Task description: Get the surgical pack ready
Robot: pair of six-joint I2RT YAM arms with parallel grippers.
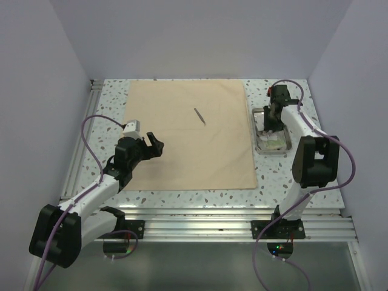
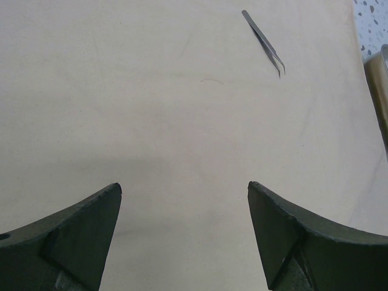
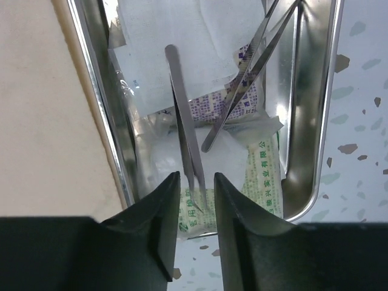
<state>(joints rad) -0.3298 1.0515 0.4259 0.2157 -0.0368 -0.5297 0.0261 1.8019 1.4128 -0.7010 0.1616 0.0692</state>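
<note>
The tan cloth [image 1: 188, 136] lies spread flat on the table, with one pair of thin tweezers [image 1: 199, 116] on it. My left gripper [image 1: 154, 144] hovers open over the cloth's near left part, and in the left wrist view those tweezers [image 2: 264, 43] lie far ahead of my left gripper [image 2: 184, 185]. The steel tray [image 1: 255, 130] sits to the right of the cloth. My right gripper [image 3: 197, 177] is above the tray [image 3: 315, 109], jaws a little apart. The tips of straight tweezers [image 3: 182, 121] lie below the jaws. The tweezers rest on white and green sachets [image 3: 264, 176].
A second crossed instrument [image 3: 248, 79] and a white gauze sachet [image 3: 176, 36] lie deeper in the tray. Grey walls enclose the speckled table on three sides. The tray's edge [image 2: 379, 85] shows at the right of the left wrist view.
</note>
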